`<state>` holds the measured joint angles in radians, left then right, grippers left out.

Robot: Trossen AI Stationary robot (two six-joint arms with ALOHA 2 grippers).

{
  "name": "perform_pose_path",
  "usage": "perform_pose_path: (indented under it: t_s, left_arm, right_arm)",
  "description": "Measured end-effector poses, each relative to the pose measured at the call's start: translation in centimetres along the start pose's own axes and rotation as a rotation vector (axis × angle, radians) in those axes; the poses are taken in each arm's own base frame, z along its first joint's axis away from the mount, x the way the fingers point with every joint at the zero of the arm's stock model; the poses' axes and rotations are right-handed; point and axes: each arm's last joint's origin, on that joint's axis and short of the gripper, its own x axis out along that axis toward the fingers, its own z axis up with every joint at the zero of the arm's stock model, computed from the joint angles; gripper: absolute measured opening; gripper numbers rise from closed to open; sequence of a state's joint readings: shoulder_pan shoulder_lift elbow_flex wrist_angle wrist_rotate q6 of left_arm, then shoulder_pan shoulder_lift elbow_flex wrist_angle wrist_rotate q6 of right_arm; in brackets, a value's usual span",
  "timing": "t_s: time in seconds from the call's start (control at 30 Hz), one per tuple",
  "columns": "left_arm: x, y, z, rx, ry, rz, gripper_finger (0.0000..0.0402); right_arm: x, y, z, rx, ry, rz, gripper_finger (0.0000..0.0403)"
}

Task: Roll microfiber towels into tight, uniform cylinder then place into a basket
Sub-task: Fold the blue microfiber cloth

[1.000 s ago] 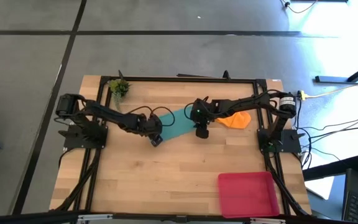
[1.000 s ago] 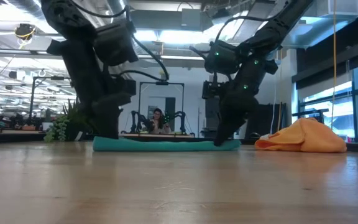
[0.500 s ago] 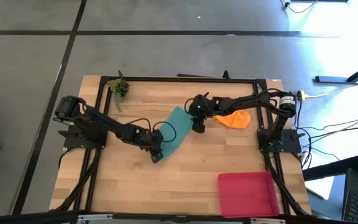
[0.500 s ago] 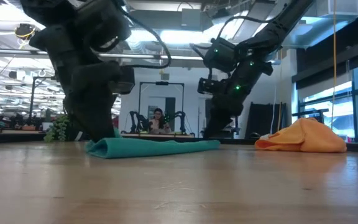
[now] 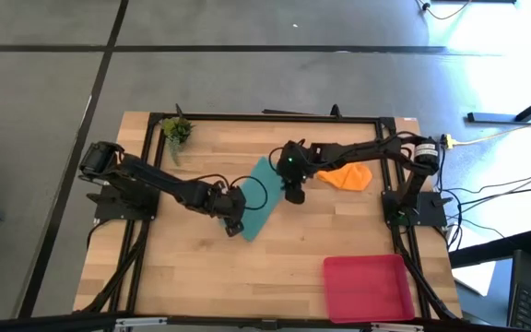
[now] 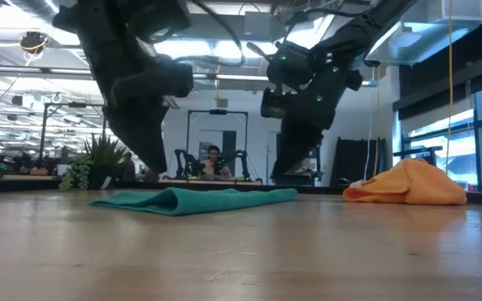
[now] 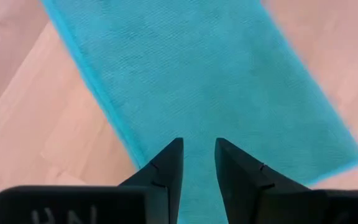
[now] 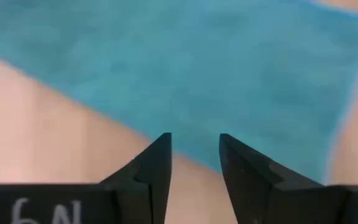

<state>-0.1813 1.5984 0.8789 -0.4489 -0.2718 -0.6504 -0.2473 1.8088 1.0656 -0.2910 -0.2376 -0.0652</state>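
The teal microfiber towel [image 5: 261, 198] lies flat and slantwise on the wooden table, with a low hump [image 6: 174, 194] near one end. My left gripper [image 5: 236, 224] hovers open above its near end [image 7: 197, 68]. My right gripper [image 5: 294, 195] hovers open beside its far right edge [image 8: 185, 68]. Neither has anything between its fingers. The orange towel [image 5: 348, 177] sits crumpled in a heap at the far right. The red-pink basket [image 5: 367, 288] stands at the near right corner.
A small green plant [image 5: 177, 131] stands at the far left corner. Black frame rails [image 5: 265, 117] run along the table's far and side edges. Bare wood lies between the teal towel and the basket. A person shows far off in the room [image 6: 213, 159].
My left gripper has gone toward the near edge and a little right, dragging the teal towel's end with it, then risen clear. The towel has turned about from lying left-to-right to slanting near-to-far. My right gripper has lifted slightly off the other end.
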Motion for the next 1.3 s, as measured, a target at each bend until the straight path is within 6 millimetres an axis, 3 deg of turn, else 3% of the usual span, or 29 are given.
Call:
perform_pose_path:
  t_s: [0.13,0.33,0.63,0.97,1.3]
  left_arm:
    - [1.2,0.9,-1.1,-0.043,0.051,0.044,0.0085]
    - [2.3,0.7,-1.9,-0.082,0.068,0.035,0.0085]
    - [1.8,-0.7,-2.8,-0.128,0.076,-0.012,0.0085]
    - [1.2,-3.0,-3.6,-0.2,0.042,-0.127,0.0085]
    - [1.0,-4.1,-3.7,-0.178,-0.021,-0.164,0.0085]
  right_arm:
    - [0.4,0.6,-0.6,-0.006,0.018,0.01,0.0136]
    - [0.9,0.5,-1.1,-0.02,-0.04,0.006,0.0136]
    - [1.6,0.0,-1.7,-0.067,-0.074,-0.01,0.0136]
    - [4.2,-0.6,-2.1,-0.121,-0.087,-0.015,0.0135]
    - [4.3,-0.9,-1.5,-0.173,-0.134,-0.102,0.0136]
